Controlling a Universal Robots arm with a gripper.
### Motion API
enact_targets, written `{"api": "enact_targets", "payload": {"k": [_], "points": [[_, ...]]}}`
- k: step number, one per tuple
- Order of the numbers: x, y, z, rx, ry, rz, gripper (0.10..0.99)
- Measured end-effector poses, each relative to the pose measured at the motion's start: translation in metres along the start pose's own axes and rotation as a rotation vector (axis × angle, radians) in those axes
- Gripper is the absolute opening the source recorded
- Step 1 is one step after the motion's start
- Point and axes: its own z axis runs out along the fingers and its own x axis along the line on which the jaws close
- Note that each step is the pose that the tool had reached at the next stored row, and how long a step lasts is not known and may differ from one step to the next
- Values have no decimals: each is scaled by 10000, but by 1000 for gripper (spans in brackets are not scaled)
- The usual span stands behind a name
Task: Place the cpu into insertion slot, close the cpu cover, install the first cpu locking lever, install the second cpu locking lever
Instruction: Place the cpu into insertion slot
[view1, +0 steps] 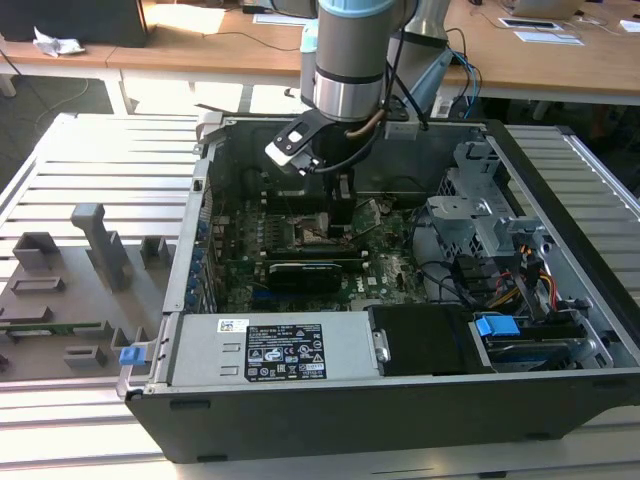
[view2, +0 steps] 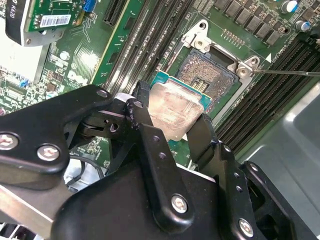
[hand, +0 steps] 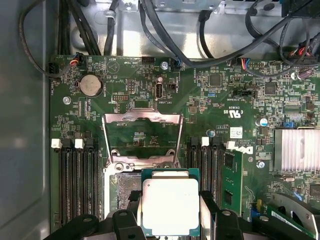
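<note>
Silver-topped cpu (hand: 171, 202) is pinched by opposite edges, the gripper (view2: 172, 119) jaws closed on it. It hangs flat, metal side up, overlapping one side of the open insertion slot (view2: 206, 70), not seated. Square part, so no long axis; edges look parallel to the slot's. cpu cover (hand: 142, 118) stands raised. Step one in hand, I'd judge: seating calls for centring and a level descent.

The black two-fingered gripper (view2: 172, 114) has the cpu (view2: 176, 104), a small flat square chip with a dull silver top and teal edging, pinched between its fingers (view2: 144, 125), one on each opposite side. Just beyond the chip lies the open square socket (view2: 202, 67) with its bed of fine pins, set in the green motherboard (view2: 80, 65). Long black memory slots (view2: 260, 97) run beside it.
</note>
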Motion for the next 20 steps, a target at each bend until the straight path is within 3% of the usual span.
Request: {"api": "enact_targets", "payload": {"k": [3,7,10,12,15,20], "points": [[9,-1,12,3,-2,46,541],[92,-14,13,5,-1,85,541],[143,-85,19,5,1,100,541],[149,-158,73,6,-2,97,541],[160,-159,152,-17,2,-275,541],[194,-159,183,-19,49,-289,541]]}}
